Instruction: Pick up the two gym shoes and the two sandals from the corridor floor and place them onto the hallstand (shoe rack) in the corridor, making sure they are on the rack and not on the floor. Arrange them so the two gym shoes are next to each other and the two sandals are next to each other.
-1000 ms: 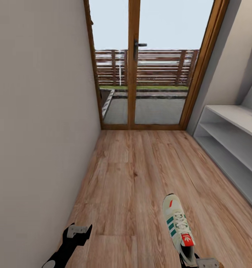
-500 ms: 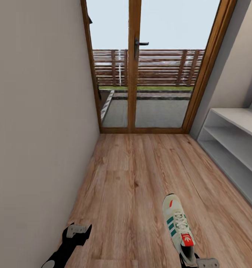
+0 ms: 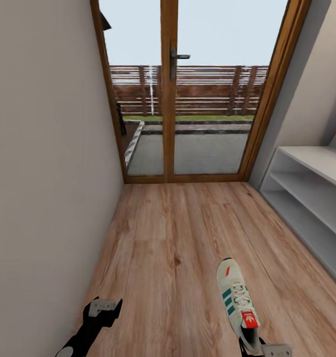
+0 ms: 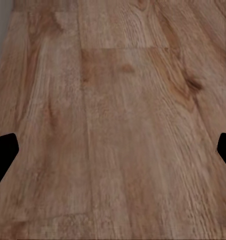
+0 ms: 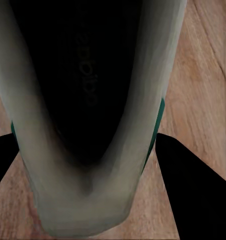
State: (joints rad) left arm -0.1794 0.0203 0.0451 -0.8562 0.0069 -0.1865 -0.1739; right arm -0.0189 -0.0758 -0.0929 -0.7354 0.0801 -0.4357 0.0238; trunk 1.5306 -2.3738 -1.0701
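Observation:
One gym shoe [image 3: 236, 297], white with green stripes and a red tongue label, hangs toe-forward just above the corridor floor [image 3: 173, 248]. My right gripper [image 3: 254, 345] is shut on its heel. In the right wrist view the gym shoe's dark inside [image 5: 88, 100] sits between the black fingers [image 5: 193, 185] of the right gripper [image 5: 93, 165]. My left gripper [image 3: 104, 307] is open and holds nothing, low by the left wall. The left wrist view has the left gripper [image 4: 113, 152] over bare planks. The hallstand [image 3: 311, 183] stands at the right. The sandals are out of view.
A wood-framed glass door [image 3: 170, 99] with a handle closes the corridor's far end, with a deck fence behind it. A plain wall [image 3: 44, 173] runs close along the left. Open plank floor lies between me and the door.
The whole picture has shifted: the door looms larger and sits further left, so the camera has moved. Both grippers and the held shoe keep their places in the view.

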